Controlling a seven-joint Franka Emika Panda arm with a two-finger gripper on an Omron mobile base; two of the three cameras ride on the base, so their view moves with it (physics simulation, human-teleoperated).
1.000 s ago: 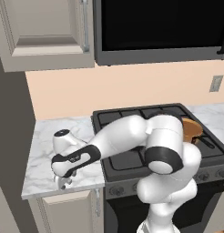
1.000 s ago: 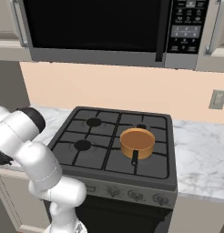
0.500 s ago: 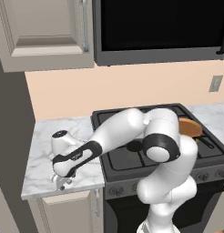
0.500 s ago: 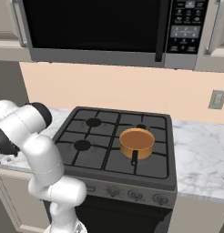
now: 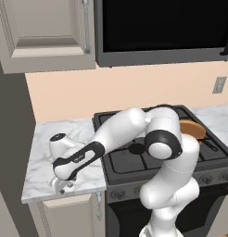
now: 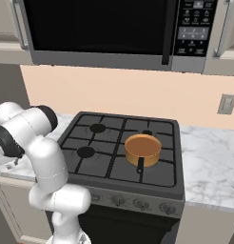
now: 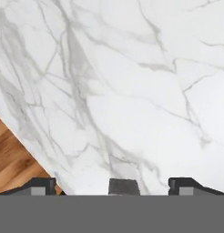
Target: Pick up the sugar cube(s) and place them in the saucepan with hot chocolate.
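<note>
So the gripper [image 5: 64,186] hangs low over the marble worktop [image 5: 41,166] left of the stove, and in the hand view the sugar cube [image 7: 124,186] sits dead centre between the two fingers [image 7: 38,186], which are spread wide with nothing held. The saucepan [image 6: 142,150] is way off right on the stove's front right burner, so I'd guess it just drops straight down and pinches.
</note>
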